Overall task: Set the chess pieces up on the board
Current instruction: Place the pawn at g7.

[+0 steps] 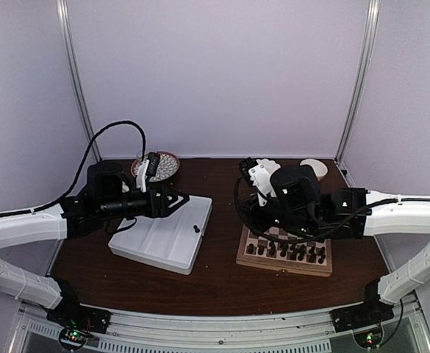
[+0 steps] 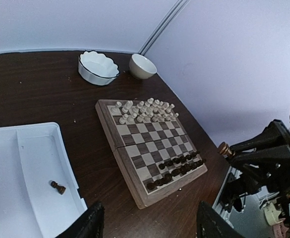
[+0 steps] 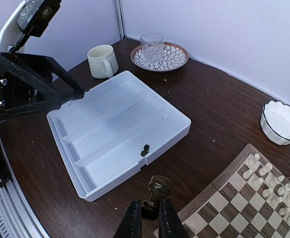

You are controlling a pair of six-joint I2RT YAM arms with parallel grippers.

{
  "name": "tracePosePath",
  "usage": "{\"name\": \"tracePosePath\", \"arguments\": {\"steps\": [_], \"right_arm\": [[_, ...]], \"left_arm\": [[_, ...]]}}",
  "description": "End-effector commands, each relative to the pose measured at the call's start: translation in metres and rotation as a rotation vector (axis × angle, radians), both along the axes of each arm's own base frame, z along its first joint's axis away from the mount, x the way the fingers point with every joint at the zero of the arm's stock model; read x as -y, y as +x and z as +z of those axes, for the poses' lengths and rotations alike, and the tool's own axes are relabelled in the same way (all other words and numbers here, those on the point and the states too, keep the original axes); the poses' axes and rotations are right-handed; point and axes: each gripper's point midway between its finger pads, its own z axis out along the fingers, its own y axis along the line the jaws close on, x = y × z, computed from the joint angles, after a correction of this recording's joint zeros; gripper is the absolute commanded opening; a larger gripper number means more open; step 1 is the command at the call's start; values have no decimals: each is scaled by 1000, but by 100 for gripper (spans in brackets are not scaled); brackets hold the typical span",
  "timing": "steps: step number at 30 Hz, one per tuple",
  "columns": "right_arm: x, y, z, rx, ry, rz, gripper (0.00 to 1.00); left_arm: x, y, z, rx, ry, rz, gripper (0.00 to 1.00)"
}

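Above the counter (image 3: 219, 99), between the white divided tray (image 3: 110, 129) and the chessboard (image 2: 135, 144), the right claw (image 3: 150, 215) is closed narrowly on one dark chess piece (image 3: 158, 187). It grips the piece by the head with the base clear of the fingertips, presumably so it can be stood among the dark chessmen (image 2: 177, 168) ranked on the rows nearest the arms. The left claw (image 2: 150, 218) stands wide by the tray's edge, holding nothing, and a single dark piece (image 2: 58, 187) lies in the tray nearby, likely its next pickup.
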Motion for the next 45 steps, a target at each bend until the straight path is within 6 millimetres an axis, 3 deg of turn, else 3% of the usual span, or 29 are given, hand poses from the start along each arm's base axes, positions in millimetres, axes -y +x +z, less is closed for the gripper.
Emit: {"name": "tracePosePath", "arguments": {"steps": [1,6,14,22,29,45], "right_arm": [[26,-19,-10,-199,-102,61,0],[41,-22,-20,-379,-159,97,6],[53,-4,-48,-558,-297,89,6],[58,19,-96,-705,-472,62,0],[61,32,-124,-810,-512,62,0],[78,28,-164,-929,-616,91,0]], "left_arm": [[-2,5,-3,136,149,-37,63],[-1,9,-25,245,250,-72,64],[-9,24,-52,345,435,-62,64],[-25,24,-86,313,546,-45,65],[-30,26,-100,291,584,-28,65],[-28,26,-108,263,604,-48,65]]}}
